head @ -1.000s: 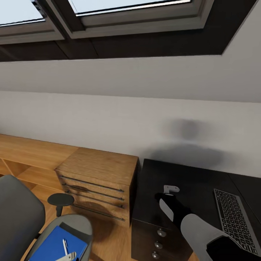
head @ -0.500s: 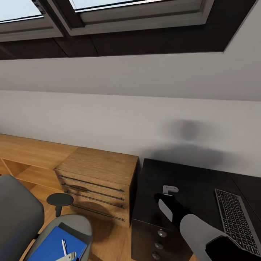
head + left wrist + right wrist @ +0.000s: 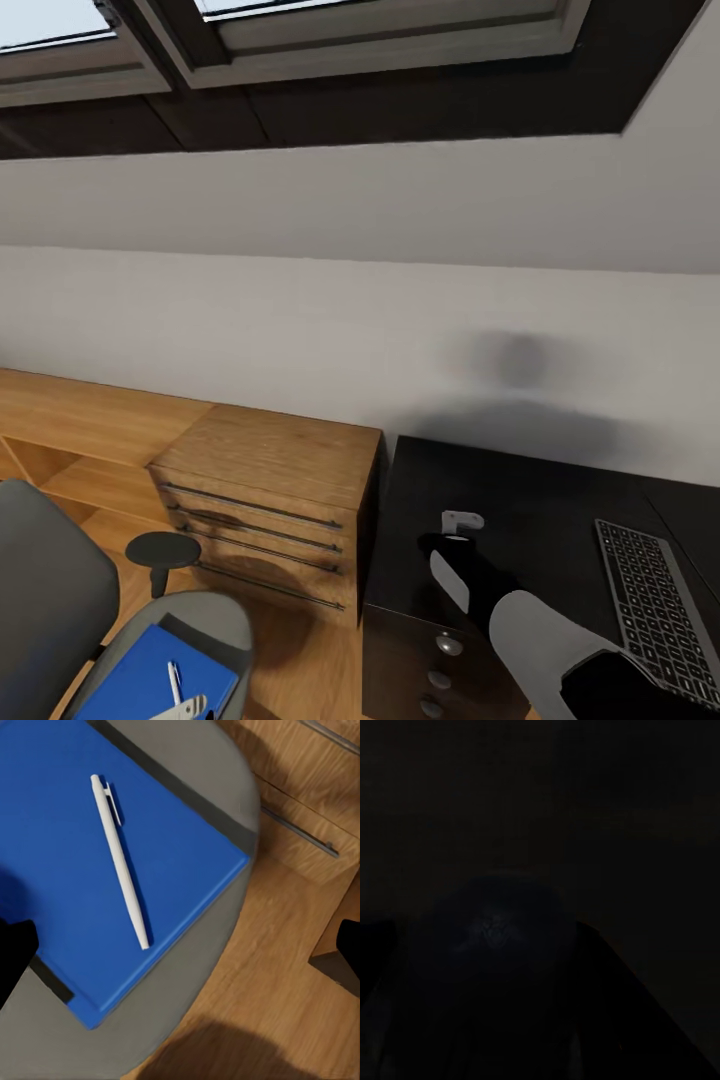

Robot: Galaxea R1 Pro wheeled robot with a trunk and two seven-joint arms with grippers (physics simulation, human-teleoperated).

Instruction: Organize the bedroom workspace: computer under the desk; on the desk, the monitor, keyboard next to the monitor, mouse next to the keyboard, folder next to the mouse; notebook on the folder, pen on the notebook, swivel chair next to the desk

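Note:
The swivel chair (image 3: 45, 590) stands at the lower left, and the blue folder (image 3: 67, 847) lies on its grey seat (image 3: 225, 765). The white pen (image 3: 120, 862) rests on the folder (image 3: 150, 680). A dark strip (image 3: 176, 791) shows along the folder's edge; I cannot tell what it is. My left gripper (image 3: 180, 949) hovers open above the folder, its fingers (image 3: 15, 952) far apart. The right gripper (image 3: 460, 522) is low over the black desk (image 3: 540, 490), left of the keyboard (image 3: 655, 600). The right wrist view is almost black, with a dim rounded lump (image 3: 495, 926). Computer, monitor, mouse and notebook are out of view.
A wooden dresser (image 3: 270, 500) with long bar handles stands between the chair and the desk's drawer unit (image 3: 440, 660). A low wooden shelf (image 3: 70, 420) runs along the grey wall. The chair's black armrest (image 3: 165, 550) rises near the dresser. Skylights (image 3: 370, 40) are overhead.
The whole head view has shifted slightly, so the camera moved. The right arm has edged a little to the left over the desk. The folder and pen lie as before.

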